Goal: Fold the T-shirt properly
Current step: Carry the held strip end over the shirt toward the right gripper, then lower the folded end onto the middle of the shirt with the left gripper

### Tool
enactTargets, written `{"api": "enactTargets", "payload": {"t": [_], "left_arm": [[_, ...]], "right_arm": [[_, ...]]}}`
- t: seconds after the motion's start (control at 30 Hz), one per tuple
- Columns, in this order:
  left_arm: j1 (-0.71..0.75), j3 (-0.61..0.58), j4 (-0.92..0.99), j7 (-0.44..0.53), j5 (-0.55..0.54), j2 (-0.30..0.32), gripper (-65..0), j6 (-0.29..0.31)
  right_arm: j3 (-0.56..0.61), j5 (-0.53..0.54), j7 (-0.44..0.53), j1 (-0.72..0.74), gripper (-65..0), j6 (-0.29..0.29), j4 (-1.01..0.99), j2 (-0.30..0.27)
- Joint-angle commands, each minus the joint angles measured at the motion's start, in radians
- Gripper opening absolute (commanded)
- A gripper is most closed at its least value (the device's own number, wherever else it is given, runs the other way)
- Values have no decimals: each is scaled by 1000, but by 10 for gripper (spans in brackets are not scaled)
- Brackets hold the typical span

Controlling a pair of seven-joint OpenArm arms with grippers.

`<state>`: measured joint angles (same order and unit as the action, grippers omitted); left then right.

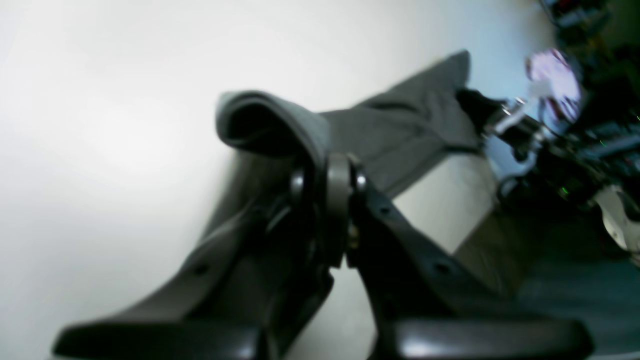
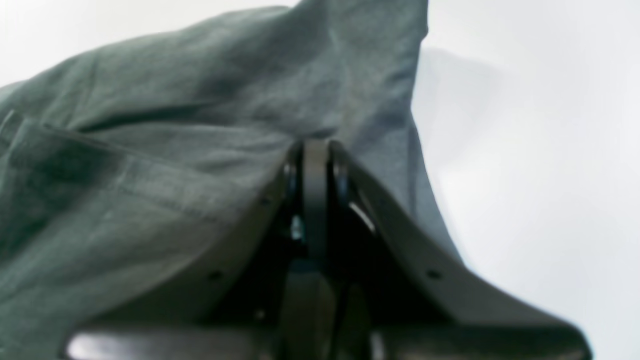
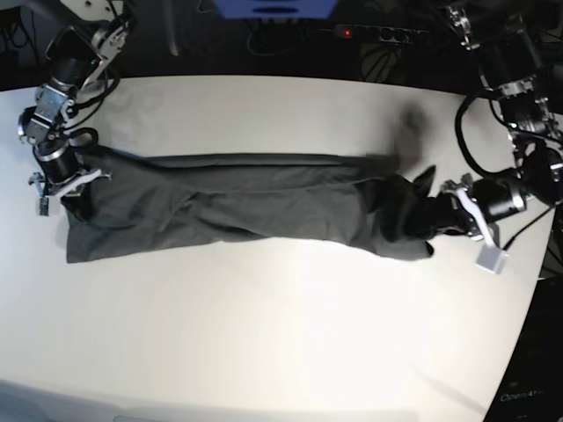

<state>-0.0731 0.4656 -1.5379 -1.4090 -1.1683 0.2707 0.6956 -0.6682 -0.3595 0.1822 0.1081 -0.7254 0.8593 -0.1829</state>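
The plain dark grey thin-fabric T-shirt [image 3: 237,209] is lying stretched lengthwise across the white table [image 3: 281,334], with the left gripper [image 1: 327,172] and right gripper [image 2: 315,150] both clamping its opposite ends, jaws closed on cloth.

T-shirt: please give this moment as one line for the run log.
T-shirt: long band across table | left tool: shut on T-shirt end, lifted | right tool: shut on opposite end
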Motion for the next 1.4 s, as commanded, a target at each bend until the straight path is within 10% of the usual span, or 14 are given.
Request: {"api": "enactTargets", "payload": {"t": [0.0,0.73,1.07,1.37], "left_arm": [[-20,-6,-19,13,-31,-4,-618,3],[-87,-104,-19,13,74,-413,-618,3],[-100,-239,30,64,77,-423,-618,3],[-110,-407,271,333,75,-417,-618,3]], "right_arm": [[18,-161,-237,-35,-644,27,-31,12],[67,-161,-238,-40,-644,27,-33,18],[69,-163,-238,-40,-644,27,-33,35],[90,-163,-238,-57,-644,27,-30,35]]}}
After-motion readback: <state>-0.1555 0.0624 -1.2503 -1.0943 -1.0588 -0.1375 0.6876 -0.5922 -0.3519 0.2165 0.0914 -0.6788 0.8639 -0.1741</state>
